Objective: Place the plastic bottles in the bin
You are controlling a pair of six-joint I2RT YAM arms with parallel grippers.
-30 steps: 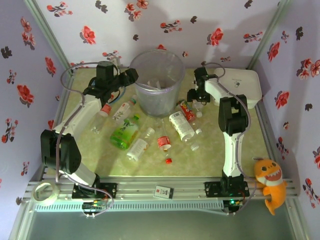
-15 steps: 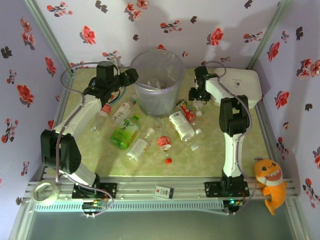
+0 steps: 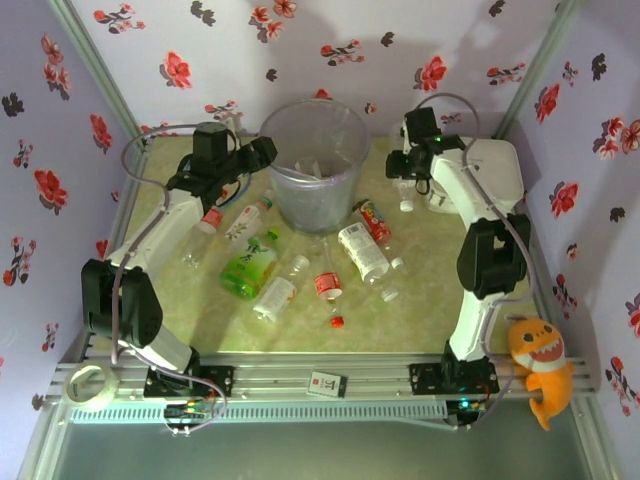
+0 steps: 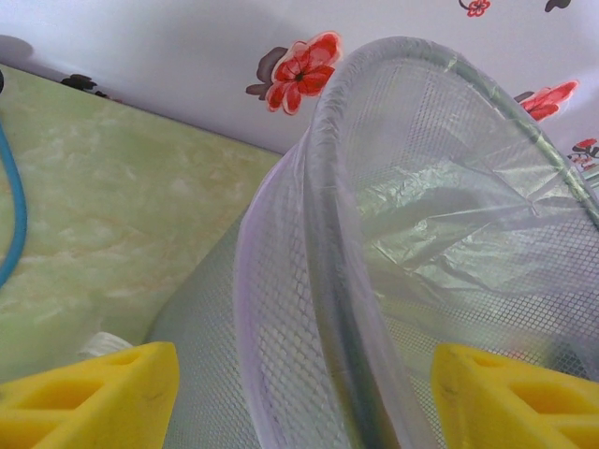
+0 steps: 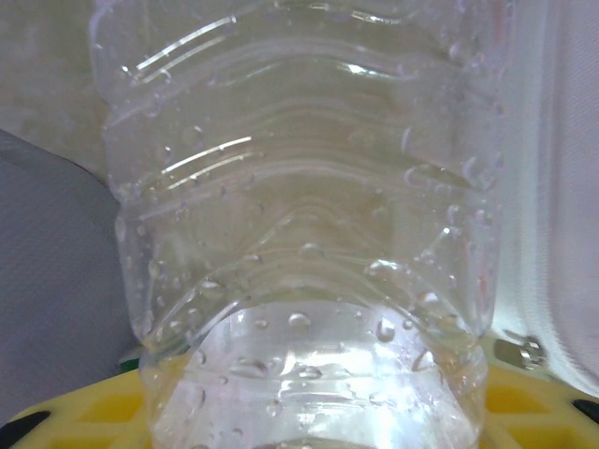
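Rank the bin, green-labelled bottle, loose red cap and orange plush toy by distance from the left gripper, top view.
1. bin, right beside the left gripper
2. green-labelled bottle, left of centre
3. loose red cap, near centre
4. orange plush toy, near-right edge

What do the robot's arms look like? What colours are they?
Both the left arm and the right arm have white tubes joined by chunky black joints, with thin grey cables looping beside them. The fingers are bright yellow.

Test booth — floral walls (image 3: 330, 40), rails (image 3: 300, 375).
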